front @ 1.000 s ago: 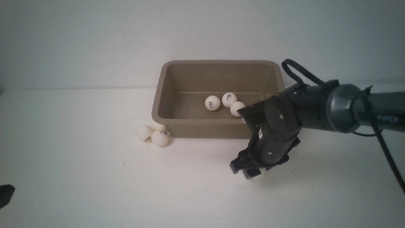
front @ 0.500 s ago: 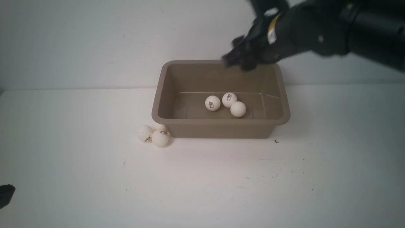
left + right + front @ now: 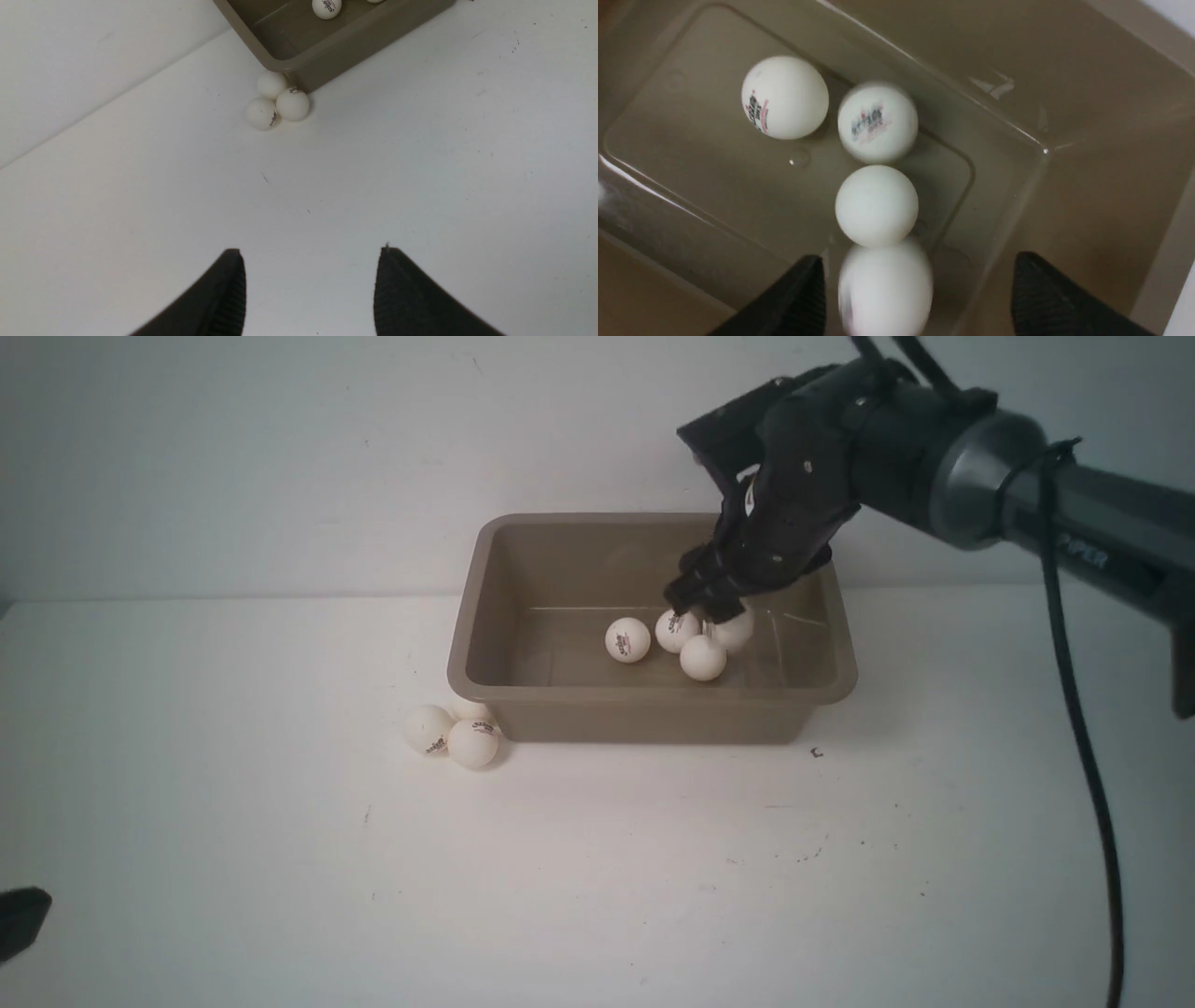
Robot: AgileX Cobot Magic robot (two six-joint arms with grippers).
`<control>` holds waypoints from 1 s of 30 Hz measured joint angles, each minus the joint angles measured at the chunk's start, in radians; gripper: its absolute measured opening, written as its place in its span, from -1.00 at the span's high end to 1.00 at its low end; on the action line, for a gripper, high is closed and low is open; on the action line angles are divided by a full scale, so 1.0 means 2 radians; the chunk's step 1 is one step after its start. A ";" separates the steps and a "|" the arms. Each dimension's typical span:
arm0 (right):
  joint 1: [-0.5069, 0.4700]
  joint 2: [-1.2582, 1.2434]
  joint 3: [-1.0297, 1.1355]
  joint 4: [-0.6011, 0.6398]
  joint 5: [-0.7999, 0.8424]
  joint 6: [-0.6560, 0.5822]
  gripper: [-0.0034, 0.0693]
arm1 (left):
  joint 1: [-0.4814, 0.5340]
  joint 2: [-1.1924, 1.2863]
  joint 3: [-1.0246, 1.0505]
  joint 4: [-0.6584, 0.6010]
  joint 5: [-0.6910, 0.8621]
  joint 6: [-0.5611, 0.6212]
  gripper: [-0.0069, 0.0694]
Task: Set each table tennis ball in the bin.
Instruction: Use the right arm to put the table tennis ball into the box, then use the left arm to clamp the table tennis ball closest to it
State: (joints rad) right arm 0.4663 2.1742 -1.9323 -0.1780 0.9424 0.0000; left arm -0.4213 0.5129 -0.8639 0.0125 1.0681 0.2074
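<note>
Since half a second ago the right claw (image 3: 707, 607) has dipped into the bin (image 3: 644, 693) and gapes wide — its ball (image 3: 735, 630) drops free beside three others (image 3: 627, 640). Four in; three balls (image 3: 473, 744) remain on the worktop (image 3: 597, 877) by the bin's near-left corner. The left claw (image 3: 310, 254) is wide, empty.

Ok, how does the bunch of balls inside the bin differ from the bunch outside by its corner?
Count: four inside balls, three outside balls. Place: the inside balls lie on the floor of the bin; the outside balls sit on the table against the bin's front left corner. Sharpness: one inside ball is blurred below the open right gripper; the outside balls are all sharp. Shared: all small and white, some with dark logos.
</note>
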 joint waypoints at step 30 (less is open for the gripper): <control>0.000 -0.514 0.134 0.059 0.164 -0.053 0.92 | 0.148 0.569 -0.096 0.021 -0.325 -0.074 -0.08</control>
State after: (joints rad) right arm 0.4663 1.1466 -1.6643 -0.0591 1.2700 -0.1067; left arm -0.1247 1.6512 -1.0551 0.0538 0.4173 0.0592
